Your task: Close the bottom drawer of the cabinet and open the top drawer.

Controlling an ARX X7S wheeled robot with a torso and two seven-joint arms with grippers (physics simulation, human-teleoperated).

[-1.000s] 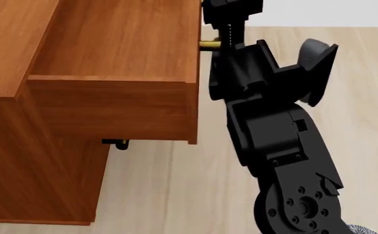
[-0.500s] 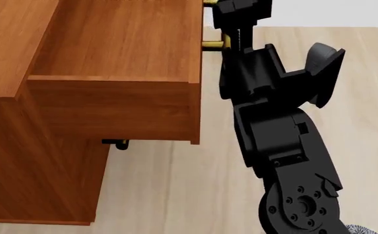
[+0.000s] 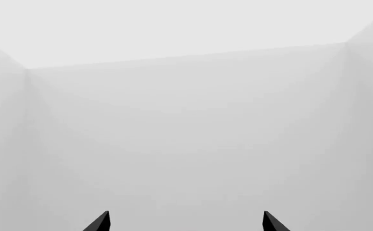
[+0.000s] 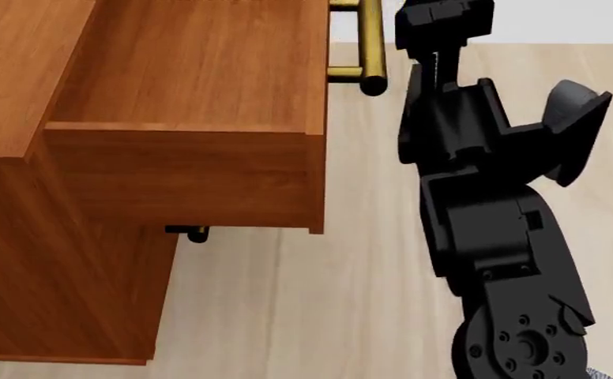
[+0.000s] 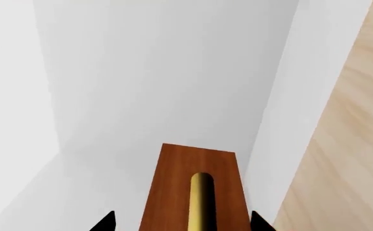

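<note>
In the head view the reddish-brown cabinet [image 4: 32, 237] stands at the left. Its top drawer [image 4: 190, 134] is pulled far out, and its brass bar handle [image 4: 368, 47] is free at the front. My right gripper [image 4: 441, 20] is just right of the handle, apart from it. In the right wrist view the right gripper [image 5: 183, 224] is open, and the handle [image 5: 200, 199] and drawer front [image 5: 193, 166] show between its spread tips. The bottom drawer is hidden under the top drawer; one dark handle end [image 4: 189, 232] of a lower tier shows. My left gripper [image 3: 185, 222] is open and faces blank white walls.
The pale wood floor [image 4: 285, 316] spreads to the right of the cabinet. My right arm [image 4: 496, 237] stands close beside the extended drawer. A white wall [image 5: 161, 72] lies behind the cabinet.
My right gripper has come off the top drawer's brass handle and moved to the right, away from it. The drawer has stayed pulled out.
</note>
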